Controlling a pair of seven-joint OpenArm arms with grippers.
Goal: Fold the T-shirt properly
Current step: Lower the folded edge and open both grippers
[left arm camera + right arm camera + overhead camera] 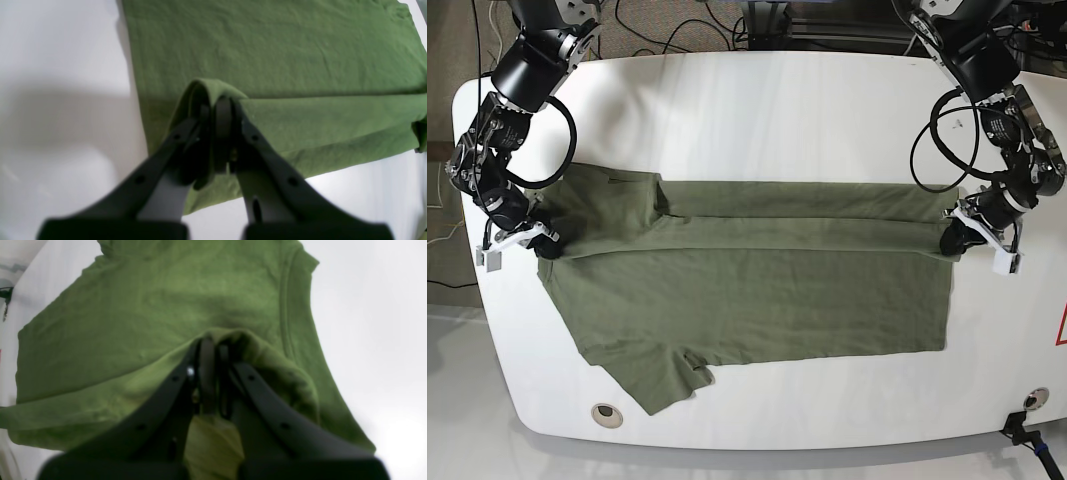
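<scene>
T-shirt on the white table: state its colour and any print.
Plain olive-green cotton T-shirt, no print; base view shows it best.

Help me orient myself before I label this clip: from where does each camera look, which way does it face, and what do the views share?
Left wrist: sits on the left arm, looking down past the left hand, shut on a fold of the T-shirt by its straight edge.
Right wrist: sits on the right arm, looking down past the right hand, shut on shirt cloth near a sleeve.
Base: looks down from above on the white table, both arms and the whole shirt.
Shared: all three show the shirt and table; base shows both hands.
</scene>
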